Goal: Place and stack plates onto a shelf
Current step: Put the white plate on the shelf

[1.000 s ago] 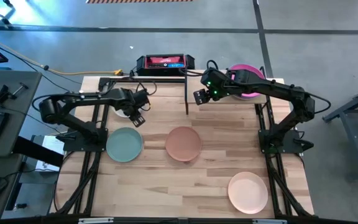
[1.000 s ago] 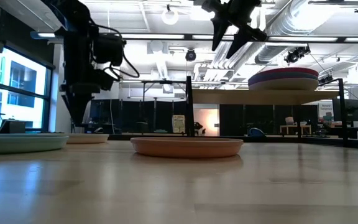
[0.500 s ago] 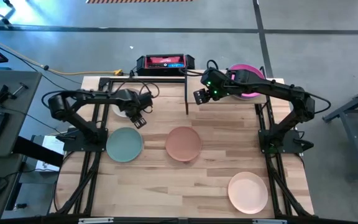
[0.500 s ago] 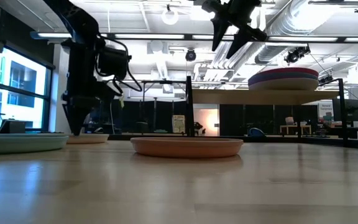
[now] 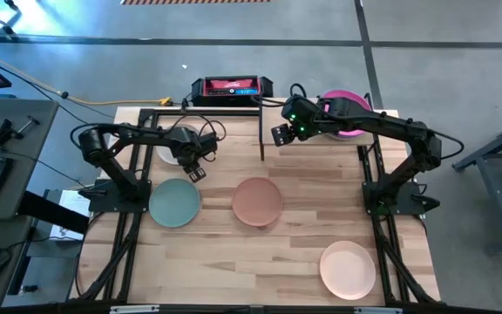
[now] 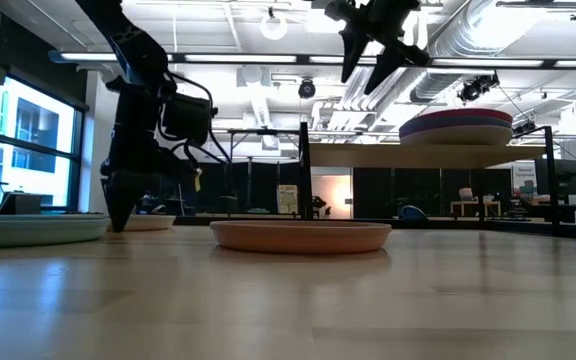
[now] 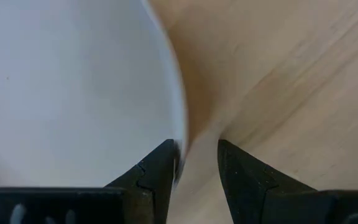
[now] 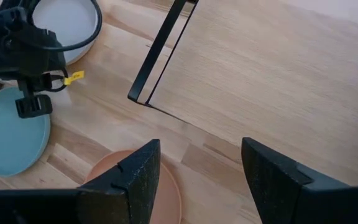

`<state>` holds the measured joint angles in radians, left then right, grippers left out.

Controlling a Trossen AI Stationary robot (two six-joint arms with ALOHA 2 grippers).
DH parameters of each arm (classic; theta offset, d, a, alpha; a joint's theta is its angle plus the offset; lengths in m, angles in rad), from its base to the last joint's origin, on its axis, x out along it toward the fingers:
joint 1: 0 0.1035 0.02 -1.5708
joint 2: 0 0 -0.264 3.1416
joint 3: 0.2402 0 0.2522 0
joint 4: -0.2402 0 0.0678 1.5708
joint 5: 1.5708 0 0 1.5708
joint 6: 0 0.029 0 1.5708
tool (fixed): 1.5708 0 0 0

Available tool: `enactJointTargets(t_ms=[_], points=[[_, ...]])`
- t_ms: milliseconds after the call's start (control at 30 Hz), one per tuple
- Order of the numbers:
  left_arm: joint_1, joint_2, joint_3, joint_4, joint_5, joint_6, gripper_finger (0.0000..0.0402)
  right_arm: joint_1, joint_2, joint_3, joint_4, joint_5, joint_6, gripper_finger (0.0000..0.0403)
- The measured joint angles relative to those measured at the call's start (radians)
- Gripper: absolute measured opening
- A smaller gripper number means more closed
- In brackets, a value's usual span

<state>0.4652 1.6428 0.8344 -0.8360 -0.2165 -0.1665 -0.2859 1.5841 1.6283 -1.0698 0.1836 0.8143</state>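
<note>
Plates lie spread over the light-wood bench [image 5: 234, 262], and the left tool [image 5: 192, 166] is down at the rim of the white plate [image 5: 169, 154] near the back left corner. In the left wrist view its two dark fingers [image 7: 157, 171] stand a little apart astride the plate's edge, one over the white surface and one over bare wood, and whether they touch the rim cannot be told. Just in front of this tool, toward the bench's near side, lies the mint plate [image 5: 174, 202], and beside that, nearer the middle, the terracotta plate [image 5: 257, 200]. A cream plate [image 5: 348, 269] sits alone well apart from both tools, near the front right corner. The right tool [image 5: 281, 134] hangs high above the bench, its fingers [image 8: 269, 180] about half open with nothing between them; below and ahead of it the right wrist view shows the shelf [image 8: 260, 68], a light-wood board on a thin black frame. Beyond the right tool, at the shelf's far right end, a stack of plates [image 5: 349, 113] rests with a pink one on top; the low view shows this stack [image 6: 456, 127] sitting on the raised board, with a blue band under the pink top.
</note>
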Motion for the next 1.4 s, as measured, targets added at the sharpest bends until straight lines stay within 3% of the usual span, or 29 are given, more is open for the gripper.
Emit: enactJointTargets(t_ms=[300,633,1033,1400], points=[[0.0,0.001,-0.001,-0.002,-0.024,0.077,0.0008,0.0,0.0,0.0,0.0,0.011,0.0,0.0204],[-0.003,-0.03,-0.001,-0.066,-0.04,0.169,0.0003,0.0,0.0,0.0,0.0,0.012,-0.003,0.0204],[-0.003,-0.276,0.082,-0.091,-0.042,0.235,0.0001,0.0,0.0,0.0,0.004,0.074,0.044,0.0204],[-0.017,-0.393,0.267,-0.085,-0.124,0.543,0.0001,-0.025,0.0,0.0,0.099,0.076,0.071,0.0204]])
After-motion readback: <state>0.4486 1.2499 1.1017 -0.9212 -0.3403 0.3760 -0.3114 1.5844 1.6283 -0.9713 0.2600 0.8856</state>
